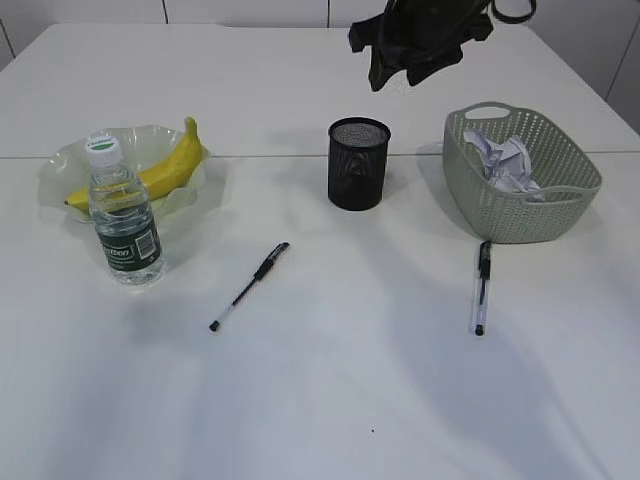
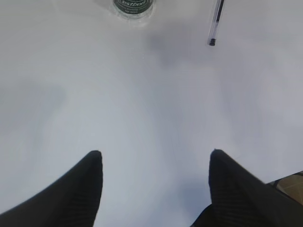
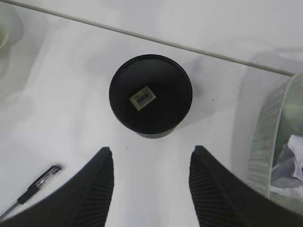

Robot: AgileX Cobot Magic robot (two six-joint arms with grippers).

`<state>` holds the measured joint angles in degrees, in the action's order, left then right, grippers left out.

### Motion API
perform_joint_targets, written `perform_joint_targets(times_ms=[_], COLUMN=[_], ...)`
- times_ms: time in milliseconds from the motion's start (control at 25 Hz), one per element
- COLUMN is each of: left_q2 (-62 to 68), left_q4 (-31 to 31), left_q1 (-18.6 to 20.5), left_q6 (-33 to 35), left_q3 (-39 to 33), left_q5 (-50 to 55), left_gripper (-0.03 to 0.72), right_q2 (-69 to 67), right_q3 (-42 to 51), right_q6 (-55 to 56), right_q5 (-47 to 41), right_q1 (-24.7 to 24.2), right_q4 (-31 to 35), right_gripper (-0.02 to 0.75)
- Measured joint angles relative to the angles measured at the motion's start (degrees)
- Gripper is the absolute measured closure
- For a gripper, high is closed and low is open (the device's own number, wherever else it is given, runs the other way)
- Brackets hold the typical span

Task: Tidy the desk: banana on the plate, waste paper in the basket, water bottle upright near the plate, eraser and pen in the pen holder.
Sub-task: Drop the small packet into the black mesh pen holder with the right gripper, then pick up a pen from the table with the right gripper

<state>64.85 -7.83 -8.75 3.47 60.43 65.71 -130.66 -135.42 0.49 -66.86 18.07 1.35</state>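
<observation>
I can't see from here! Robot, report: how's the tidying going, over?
Both end effectors open, empty. Eraser in pen holder. Two pens on the table. Nothing in the way.

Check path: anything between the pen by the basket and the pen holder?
Nothing visible. The pen lies on bare table in front of the basket, and the table between it and the pen holder is bare. The holder's mouth is open, with only the eraser inside.

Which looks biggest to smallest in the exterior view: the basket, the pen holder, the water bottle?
1. basket, clearly largest.
2. water bottle.
3. pen holder. The bottle looks taller, and the bottle stands nearer the camera.
</observation>
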Motion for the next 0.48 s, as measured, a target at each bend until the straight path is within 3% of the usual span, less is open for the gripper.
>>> perform_joint_targets(times_ms=[320, 480], left_q2=[-0.1, -1.5], left_q4=[0.0, 0.0], left_q1=[0.0, 0.0], left_q6=[0.0, 0.0], left_q3=[0.0, 0.0], left_q5=[-1.1, -1.3], left_gripper=[0.183, 0.183], right_q2=[7.7, 13.0], right_q3=[0.3, 6.0], right_q6=[0.0, 0.0], right_q5=[-4.7, -4.9], right_q1=[0.0, 0.0], right_q4=[1.5, 2.6], right_gripper=[0.352, 0.352])
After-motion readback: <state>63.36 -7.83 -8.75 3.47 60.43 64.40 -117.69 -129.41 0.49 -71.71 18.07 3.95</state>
